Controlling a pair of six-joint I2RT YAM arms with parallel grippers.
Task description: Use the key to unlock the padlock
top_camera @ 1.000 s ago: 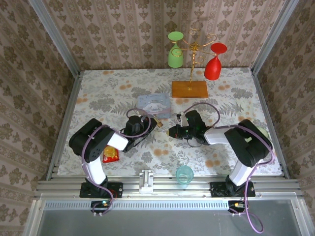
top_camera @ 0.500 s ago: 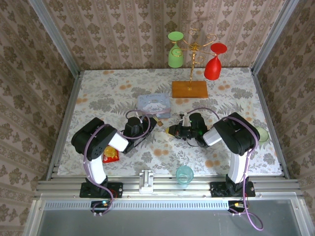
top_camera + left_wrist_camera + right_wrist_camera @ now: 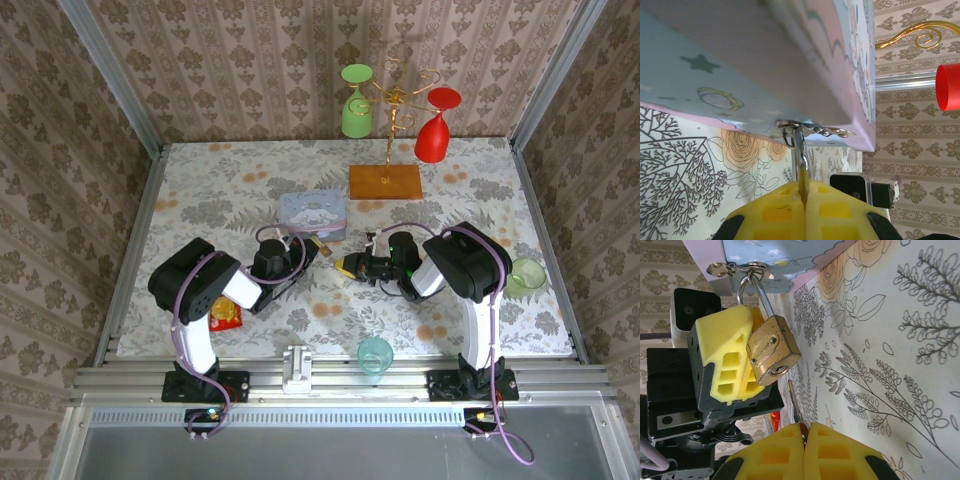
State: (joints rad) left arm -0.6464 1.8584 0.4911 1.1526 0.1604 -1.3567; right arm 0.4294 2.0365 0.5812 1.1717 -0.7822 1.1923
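Presently the left gripper clamps the padlock, which hangs off the tin at mid-table. The right gripper pinches the key, its tip just right of the keyhole, apart. Risk: a misaligned blade skids off the brass or twists in the pads.

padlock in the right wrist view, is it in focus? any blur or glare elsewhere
Right wrist: padlock sharp, soft sheen on the brass. Left wrist: tin up close is slightly soft, shackle glints. Top external: evenly lit, padlock too small for detail.
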